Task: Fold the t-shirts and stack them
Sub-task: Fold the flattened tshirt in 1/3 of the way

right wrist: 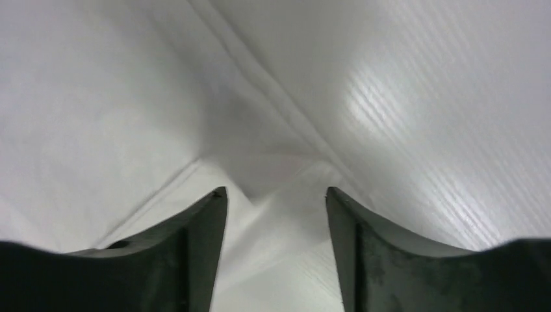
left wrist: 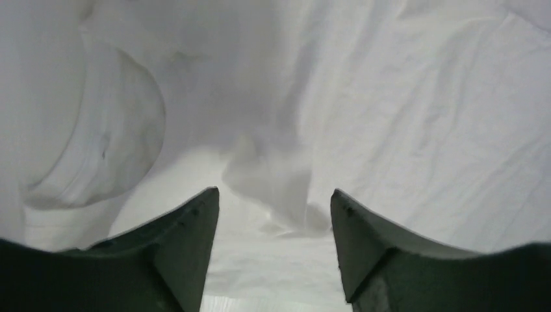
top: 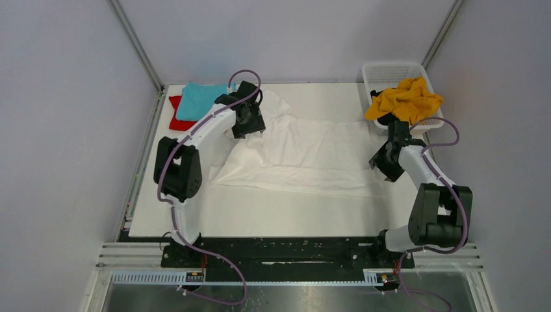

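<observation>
The white t-shirt [top: 305, 153] lies spread across the middle of the table. My left gripper [top: 249, 127] is open over its upper left part, near the collar; in the left wrist view a bunched fold [left wrist: 276, 182] of the white shirt [left wrist: 422, 110] lies between the open fingers [left wrist: 195, 227]. My right gripper [top: 383, 162] is open at the shirt's right edge; in the right wrist view a corner of the hem [right wrist: 260, 175] lies between its fingers [right wrist: 208, 221]. The teal t-shirt [top: 201, 99] lies folded on the red t-shirt [top: 177, 117] at the back left. The mustard-yellow t-shirt [top: 406, 101] hangs out of the basket.
A white lattice-sided basket [top: 390, 71] stands at the back right corner, just behind my right arm. Grey walls close in the table on the left, back and right. Bare table [top: 273, 211] lies in front of the white shirt.
</observation>
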You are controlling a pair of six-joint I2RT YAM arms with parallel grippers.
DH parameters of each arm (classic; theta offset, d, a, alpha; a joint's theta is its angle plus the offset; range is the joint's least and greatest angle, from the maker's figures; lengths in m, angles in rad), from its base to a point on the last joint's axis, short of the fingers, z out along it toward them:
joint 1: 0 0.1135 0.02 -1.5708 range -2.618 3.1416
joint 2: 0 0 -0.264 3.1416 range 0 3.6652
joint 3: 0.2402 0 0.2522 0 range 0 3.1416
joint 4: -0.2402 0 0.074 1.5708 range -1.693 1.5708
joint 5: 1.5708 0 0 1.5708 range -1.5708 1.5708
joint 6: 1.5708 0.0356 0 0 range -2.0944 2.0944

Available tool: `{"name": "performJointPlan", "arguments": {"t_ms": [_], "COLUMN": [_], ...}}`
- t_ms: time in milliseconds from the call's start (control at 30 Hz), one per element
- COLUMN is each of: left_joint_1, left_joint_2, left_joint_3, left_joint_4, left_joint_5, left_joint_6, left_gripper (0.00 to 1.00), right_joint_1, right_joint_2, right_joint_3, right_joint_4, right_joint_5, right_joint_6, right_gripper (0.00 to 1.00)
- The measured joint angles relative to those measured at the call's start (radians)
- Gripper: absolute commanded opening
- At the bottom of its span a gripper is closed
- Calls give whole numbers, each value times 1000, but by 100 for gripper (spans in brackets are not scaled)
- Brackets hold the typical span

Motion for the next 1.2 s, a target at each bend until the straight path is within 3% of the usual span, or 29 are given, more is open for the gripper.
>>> {"name": "performJointPlan", "arguments": {"t_ms": [133,300,433,600,733,867,1000,1200], "left_joint_1": [18,28,28,27,27,27,27,26], "left_joint_2": [146,169,37,-170,-173,-89,-100,-270], "left_joint_3": [151,227,57,-251,-393,-434,-486,-697], "left_joint_4": [-5,-18,22,98,212,278,318,345], "left_joint_5": [1,4,5,46,129,186,189,164], "left_joint_6": [6,7,6,-15,-60,-92,-111,-134], "left_gripper": [99,99,99,99,99,99,99,99], "right_joint_1": [-24,-28,-22,58,234,353,384,392], "right_joint_2": [86,62,-29,-191,-105,59,108,18], "right_joint_3": [78,147,100,-53,-101,-99,-103,-209], "right_joint_4": [13,17,18,99,193,281,309,398], "right_joint_5": [74,127,122,-51,-171,-220,-226,-226], "right_joint_6": [27,10,-24,-54,-49,-37,-14,23], "right_gripper": [98,100,100,99,100,100,100,99]}}
